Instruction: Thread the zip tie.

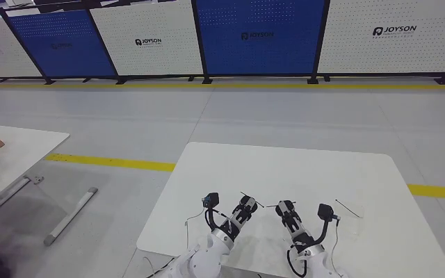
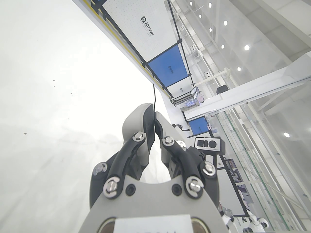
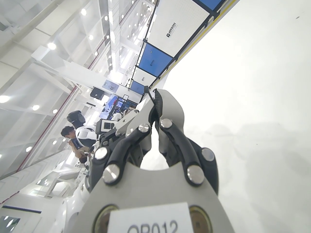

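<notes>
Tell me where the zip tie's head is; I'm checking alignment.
Right wrist view: the zip tie's head pokes out just past the right gripper's shut fingers, over the table.

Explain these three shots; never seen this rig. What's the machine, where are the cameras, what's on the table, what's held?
This is a two-armed robot at a white table. The top view looks down from above its arms; the other two come from a camera on each wrist, looking along its gripper. The left gripper is shut on the thin tail of a black zip tie. The right gripper is shut on a zip-tie head; whether it is the same tie, I cannot tell. A loose black strip lies on the table beside the right arm.
</notes>
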Motion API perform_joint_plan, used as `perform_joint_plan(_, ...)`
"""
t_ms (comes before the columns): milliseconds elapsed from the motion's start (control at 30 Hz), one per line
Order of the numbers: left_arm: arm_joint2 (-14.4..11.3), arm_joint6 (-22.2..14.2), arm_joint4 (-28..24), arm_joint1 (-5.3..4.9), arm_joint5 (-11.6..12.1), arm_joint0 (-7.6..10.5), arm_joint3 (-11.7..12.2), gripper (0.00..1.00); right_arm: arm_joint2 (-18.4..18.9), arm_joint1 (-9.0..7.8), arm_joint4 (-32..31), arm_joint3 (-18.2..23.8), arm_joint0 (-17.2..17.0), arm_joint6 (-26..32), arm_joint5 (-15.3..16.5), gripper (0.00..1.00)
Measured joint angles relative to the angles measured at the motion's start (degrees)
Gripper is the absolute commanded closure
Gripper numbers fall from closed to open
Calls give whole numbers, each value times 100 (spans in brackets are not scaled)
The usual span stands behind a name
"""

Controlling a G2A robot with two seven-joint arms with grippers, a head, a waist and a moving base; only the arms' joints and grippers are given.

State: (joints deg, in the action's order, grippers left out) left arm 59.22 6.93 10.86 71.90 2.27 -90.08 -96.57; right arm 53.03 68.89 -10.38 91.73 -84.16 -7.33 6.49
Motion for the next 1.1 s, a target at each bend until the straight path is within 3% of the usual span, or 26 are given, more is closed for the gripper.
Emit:
perform_joint_plan(233, 0, 0, 0, 0, 0, 0, 0, 100, -68, 76, -107, -41, 82, 84, -200, 100)
perform_joint_plan(1100, 52, 40, -102, 6, -9, -56, -59, 100, 15, 163, -202, -43, 12, 55, -191, 100)
